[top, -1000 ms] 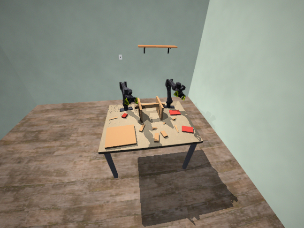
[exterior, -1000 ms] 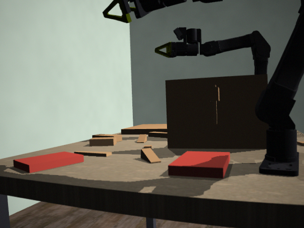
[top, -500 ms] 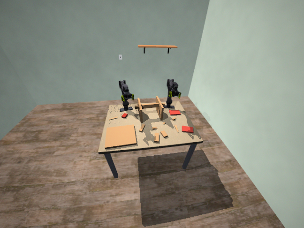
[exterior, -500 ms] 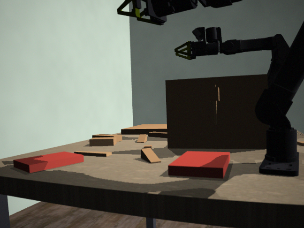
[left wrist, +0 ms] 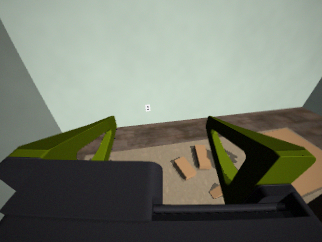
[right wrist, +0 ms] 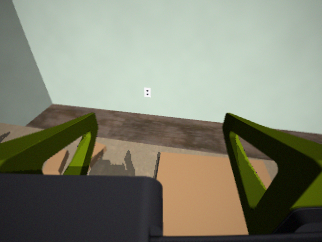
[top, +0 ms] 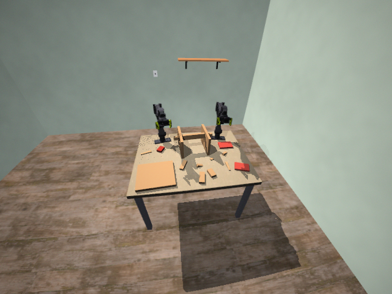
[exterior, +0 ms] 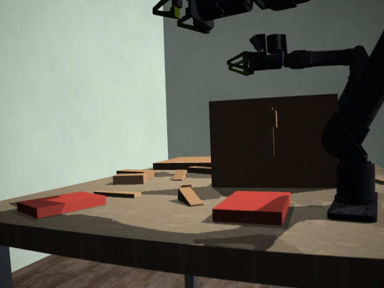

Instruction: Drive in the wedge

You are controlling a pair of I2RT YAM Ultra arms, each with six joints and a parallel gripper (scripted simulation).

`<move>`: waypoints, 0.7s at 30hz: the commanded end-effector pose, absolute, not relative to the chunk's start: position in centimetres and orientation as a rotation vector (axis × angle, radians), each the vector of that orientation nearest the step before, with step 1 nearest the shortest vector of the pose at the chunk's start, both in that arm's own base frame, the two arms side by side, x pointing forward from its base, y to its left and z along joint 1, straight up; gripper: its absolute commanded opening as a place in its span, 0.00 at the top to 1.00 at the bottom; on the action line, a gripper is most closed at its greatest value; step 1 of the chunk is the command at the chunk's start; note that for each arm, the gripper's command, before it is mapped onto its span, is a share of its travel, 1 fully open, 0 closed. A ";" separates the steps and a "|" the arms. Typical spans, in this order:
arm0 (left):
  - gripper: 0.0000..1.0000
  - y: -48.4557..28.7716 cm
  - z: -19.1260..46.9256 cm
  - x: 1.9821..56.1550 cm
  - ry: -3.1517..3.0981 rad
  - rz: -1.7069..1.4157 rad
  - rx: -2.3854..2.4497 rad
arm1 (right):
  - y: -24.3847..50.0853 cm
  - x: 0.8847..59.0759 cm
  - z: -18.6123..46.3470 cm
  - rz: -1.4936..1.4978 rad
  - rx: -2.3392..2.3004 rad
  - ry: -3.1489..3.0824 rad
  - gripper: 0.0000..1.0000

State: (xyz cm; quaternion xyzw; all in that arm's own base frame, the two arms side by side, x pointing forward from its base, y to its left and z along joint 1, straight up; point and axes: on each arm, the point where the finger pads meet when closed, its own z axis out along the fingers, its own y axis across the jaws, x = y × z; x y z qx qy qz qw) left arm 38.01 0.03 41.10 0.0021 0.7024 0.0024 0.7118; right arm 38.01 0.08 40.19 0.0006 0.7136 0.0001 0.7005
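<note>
- Two upright end boards, one by the left arm (top: 208, 147) (exterior: 242, 145) and one by the right arm (top: 181, 146), stand on the table (top: 186, 187) (exterior: 139, 213), with the wooden rail (top: 193, 136) running between them.
- A short piece of wood (top: 176, 138) juts past the board on the right arm's side; whether it is the rail's own end or the wedge at that end is too small to tell.
- The board on the left arm's side shows a narrow strip of pale wood (exterior: 276, 118) in its dark outer face. Which board is loose, and whether its slot already has a wedge, cannot be made out.
- Loose pieces lie in front of the frame, among them a sloped wedge-shaped block (top: 224, 153) (exterior: 190, 196) near a red block (top: 225, 144) (exterior: 252, 201). It may be the wedge to drive, but that is a guess.
- The left gripper (top: 224, 121) (exterior: 166, 18) (left wrist: 161, 121) is raised, fingers wide apart, with nothing between them.
- The right gripper (top: 163, 124) (exterior: 227, 63) (right wrist: 160, 120) is also raised and spread, holding nothing.
- Progress: letting go is satisfied for now. A tight fit is unconfirmed; if the slot is unfilled, picking, aligning and driving a wedge all remain, with the other end left wedged.

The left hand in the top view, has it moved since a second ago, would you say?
Yes, the left hand has shifted toward picture left, judged against the wall shelf.
</note>
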 end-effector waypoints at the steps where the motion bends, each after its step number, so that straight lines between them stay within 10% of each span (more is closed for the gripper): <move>1: 0.00 0.4 43.4 37.1 1.493 0.003 -0.008 | 0.1 37.9 42.6 -0.003 -0.008 1.528 0.00; 9: 0.00 0.0 42.1 37.8 1.539 -0.009 0.000 | 0.2 37.2 44.1 -0.002 -0.007 1.490 0.00; 10: 0.48 0.1 42.3 37.9 1.530 -0.007 -0.002 | 0.2 37.3 44.0 -0.003 -0.007 1.492 0.00; 21: 0.48 -0.3 41.6 38.1 1.548 -0.012 0.007 | 0.1 38.0 42.7 -0.004 -0.003 1.526 0.00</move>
